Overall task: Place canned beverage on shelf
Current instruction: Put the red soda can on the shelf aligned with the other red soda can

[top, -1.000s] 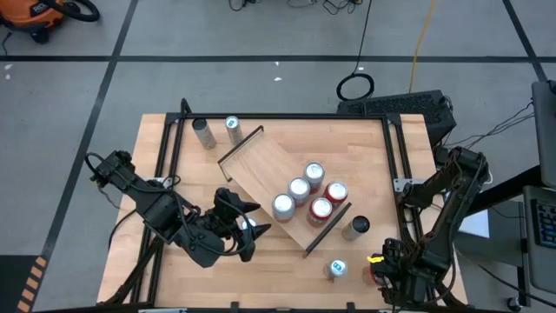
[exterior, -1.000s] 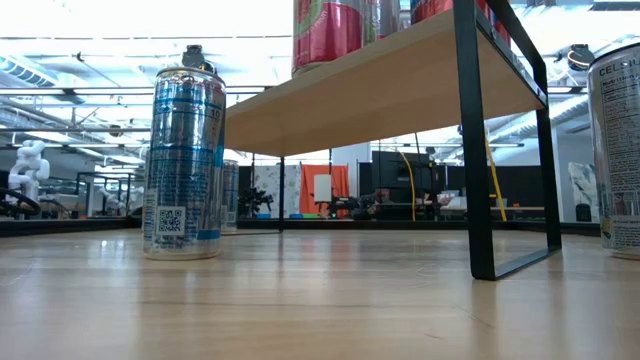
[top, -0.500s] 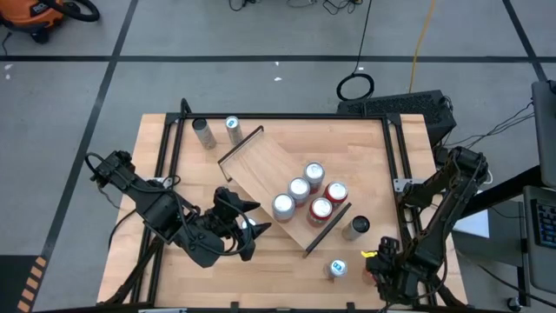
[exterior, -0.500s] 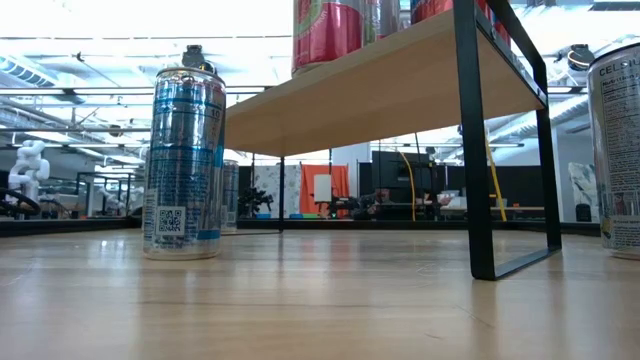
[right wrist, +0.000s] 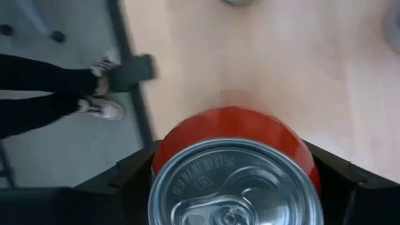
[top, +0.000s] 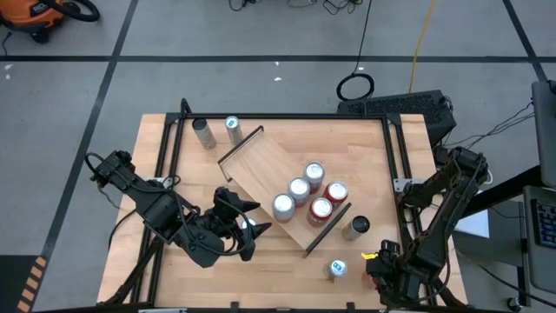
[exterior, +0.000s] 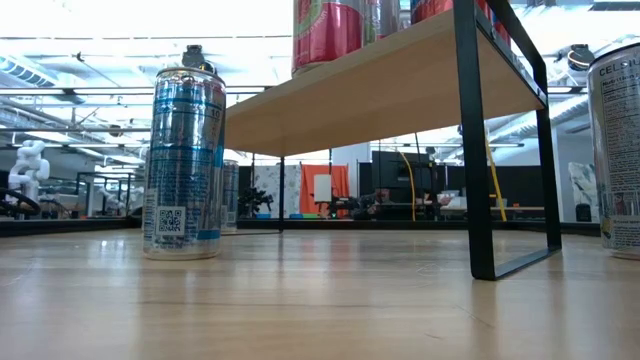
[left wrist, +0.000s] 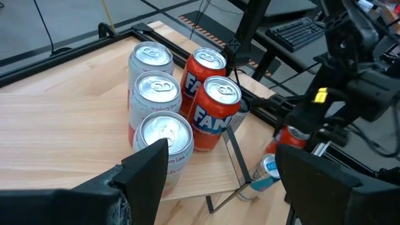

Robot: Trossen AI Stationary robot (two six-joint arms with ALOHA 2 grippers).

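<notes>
While the shelf (top: 282,191) sits slantwise in the middle of the desk (top: 365,152), five cans stand clustered on its board: three silver-topped cans (left wrist: 157,94) and two red cans (left wrist: 212,109). The left claw (top: 246,228) hangs just off the shelf's near long edge with its fingers (left wrist: 147,169) spread apart and nothing between them, facing the cluster. The right claw (top: 380,265) is low at the desk's corner, beyond the shelf's rail (top: 327,228) on the cluster's side, and its fingers (right wrist: 134,165) stand on either side of a red canned beverage (right wrist: 234,172); whether they are already pressing on it I cannot tell. A blue-and-silver can (top: 337,269) stands on the desk between that claw and the shelf, and a dark-topped can (top: 357,226) stands just beside the same rail. Two more cans (top: 217,130) stand near the shelf's other rail. A person's legs and shoes (right wrist: 59,87) show on the floor beyond the desk edge.
</notes>
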